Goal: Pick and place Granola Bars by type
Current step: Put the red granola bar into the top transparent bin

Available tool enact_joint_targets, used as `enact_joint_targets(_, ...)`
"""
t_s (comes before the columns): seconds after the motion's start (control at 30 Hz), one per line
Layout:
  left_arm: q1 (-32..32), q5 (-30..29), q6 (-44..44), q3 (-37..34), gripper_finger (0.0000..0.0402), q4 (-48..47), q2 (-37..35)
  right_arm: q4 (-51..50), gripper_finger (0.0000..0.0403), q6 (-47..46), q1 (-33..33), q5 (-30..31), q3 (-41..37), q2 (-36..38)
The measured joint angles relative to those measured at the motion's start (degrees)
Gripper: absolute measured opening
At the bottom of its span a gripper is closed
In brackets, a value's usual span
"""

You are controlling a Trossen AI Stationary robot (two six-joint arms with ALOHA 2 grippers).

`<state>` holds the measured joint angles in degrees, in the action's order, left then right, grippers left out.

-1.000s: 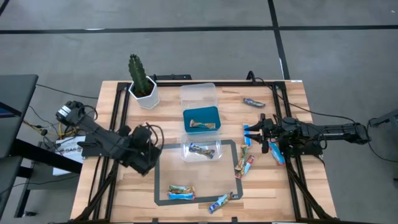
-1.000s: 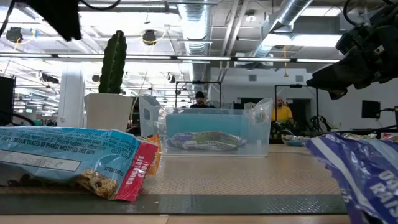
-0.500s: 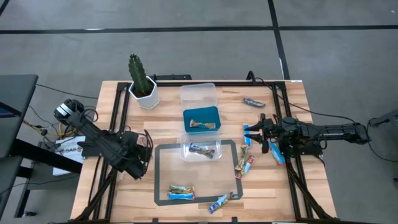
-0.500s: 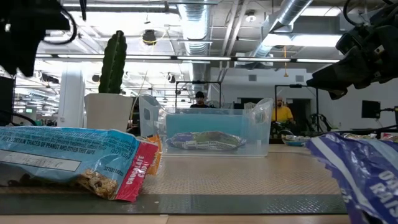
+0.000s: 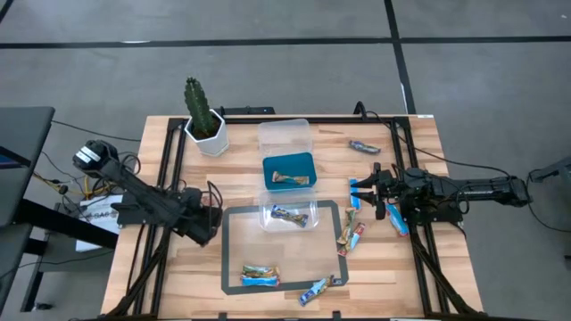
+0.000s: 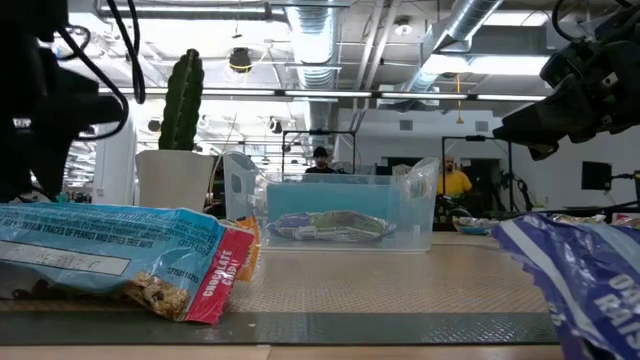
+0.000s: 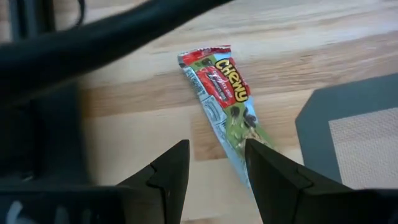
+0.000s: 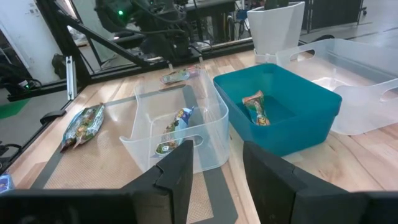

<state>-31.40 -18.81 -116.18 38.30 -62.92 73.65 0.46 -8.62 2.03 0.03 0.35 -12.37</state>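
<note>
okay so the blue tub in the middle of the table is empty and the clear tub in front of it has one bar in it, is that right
Not quite. The blue tub is not empty: one granola bar lies in it, as the high view shows. The rest holds: the clear tub next to it has one bar in it.

Your work surface is a wooden slatted table [image 5: 178, 276]. Directly on it you have a grey mat [image 5: 239, 259], a potted cactus [image 5: 203, 120], a clear tub [image 5: 284, 137], a blue tub [image 5: 289, 171], and loose granola bars [image 5: 359, 234] along the right side.
</note>
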Motion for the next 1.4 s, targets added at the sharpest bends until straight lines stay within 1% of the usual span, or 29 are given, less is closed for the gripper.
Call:
enact_joint_targets(0.27, 3.8, -0.2, 4.0, -3.9, 0.0151, 9.6, 0.0, 0.0, 0.0134, 0.0, 0.0, 0.0, 0.0, 0.0)
enact_joint_targets(0.4, 4.8, -2.4, 5.9, -4.5, 0.0158, 12.7, 0.0, 0.0, 0.0134, 0.0, 0.0, 0.0, 0.0, 0.0)
enact_joint_targets(0.57, 5.6, -2.8, 5.8, -4.5, 0.0188, 13.4, 0.0, 0.0, 0.0132, 0.0, 0.0, 0.0, 0.0, 0.0)
enact_joint_targets(0.73, 6.9, -1.1, 5.6, -4.5, 0.0223, 13.4, 0.0, 0.0, 0.0134, 0.0, 0.0, 0.0, 0.0, 0.0)
enact_joint_targets(0.9, 8.1, 0.5, 5.6, -4.5, 0.0241, 13.4, 0.0, 0.0, 0.0133, 0.0, 0.0, 0.0, 0.0, 0.0)
enact_joint_targets(1.17, 9.0, 2.1, 6.0, -4.9, 0.0237, 13.4, 0.6, 0.0, 0.0134, 0.0, 0.0, 0.0, 0.0, 0.0)
enact_joint_targets(1.3, 9.1, 2.2, 6.0, -4.9, 0.0228, 13.6, 0.8, 0.0, 0.0132, 0.0, 0.0, 0.0, 0.0, 0.0)
enact_joint_targets(1.4, 9.1, 3.7, 6.0, -4.9, 0.0216, 14.2, 2.6, 0.0, 0.0133, 0.0, 0.0, 0.0, 0.0, 0.0)
